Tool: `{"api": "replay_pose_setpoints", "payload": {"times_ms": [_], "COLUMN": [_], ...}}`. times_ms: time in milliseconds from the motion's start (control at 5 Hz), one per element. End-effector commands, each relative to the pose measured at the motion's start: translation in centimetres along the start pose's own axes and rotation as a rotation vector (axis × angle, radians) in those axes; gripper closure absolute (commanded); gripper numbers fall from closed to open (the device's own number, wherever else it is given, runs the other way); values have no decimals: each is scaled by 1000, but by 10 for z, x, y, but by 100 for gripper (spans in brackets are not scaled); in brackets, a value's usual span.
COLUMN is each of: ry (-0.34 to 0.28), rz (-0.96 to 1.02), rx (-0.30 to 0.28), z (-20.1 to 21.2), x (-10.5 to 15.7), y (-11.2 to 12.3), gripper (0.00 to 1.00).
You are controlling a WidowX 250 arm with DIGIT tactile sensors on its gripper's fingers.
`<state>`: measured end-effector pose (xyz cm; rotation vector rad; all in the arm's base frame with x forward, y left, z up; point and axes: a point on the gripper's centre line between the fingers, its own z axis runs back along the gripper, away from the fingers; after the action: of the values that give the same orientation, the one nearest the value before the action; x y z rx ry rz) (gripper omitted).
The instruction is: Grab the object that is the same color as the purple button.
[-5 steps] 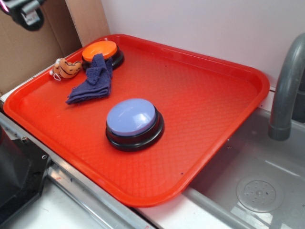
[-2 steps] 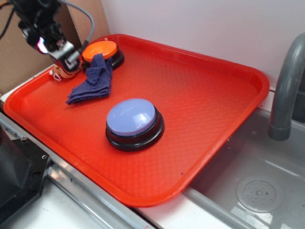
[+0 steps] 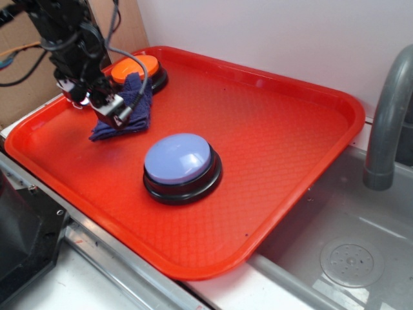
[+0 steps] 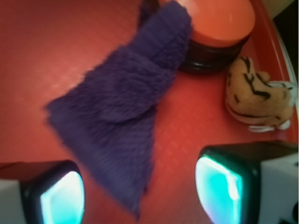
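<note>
The object, a dark purple knitted cloth [image 3: 137, 106] [image 4: 121, 107], lies crumpled on the red tray [image 3: 271, 123], with one end draped against the orange button [image 3: 137, 66] [image 4: 219, 18]. The purple button [image 3: 178, 159] sits on its black base near the tray's middle. My gripper [image 3: 111, 111] [image 4: 140, 196] hangs open just over the cloth's left end. In the wrist view the cloth's narrow tip lies between the two fingertips [image 4: 60, 198], apart from both. Nothing is held.
A small orange striped plush toy [image 4: 257, 100] lies beside the orange button; my arm hides it in the exterior view. Cardboard [image 3: 26, 71] stands behind the tray's left corner. A grey faucet [image 3: 387, 116] and a steel sink [image 3: 352, 261] are at the right.
My gripper came in from the top left and dropped down and to the right, from above the plush toy to the cloth's left end. The cloth and buttons have not moved.
</note>
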<state>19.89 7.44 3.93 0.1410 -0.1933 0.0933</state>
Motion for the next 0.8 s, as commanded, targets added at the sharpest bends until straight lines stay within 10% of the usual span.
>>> {"api": "replay_pose_setpoints", "payload": {"times_ms": [0,200,600], "ry": [13,8,-12], "rz": [-24,-38,-23], "rx": [-112,-112,-137], "z": [-22,-23,-20], "x": [4,1,1], "y": [-2,-5,-5], "gripper": [0,93,100]}}
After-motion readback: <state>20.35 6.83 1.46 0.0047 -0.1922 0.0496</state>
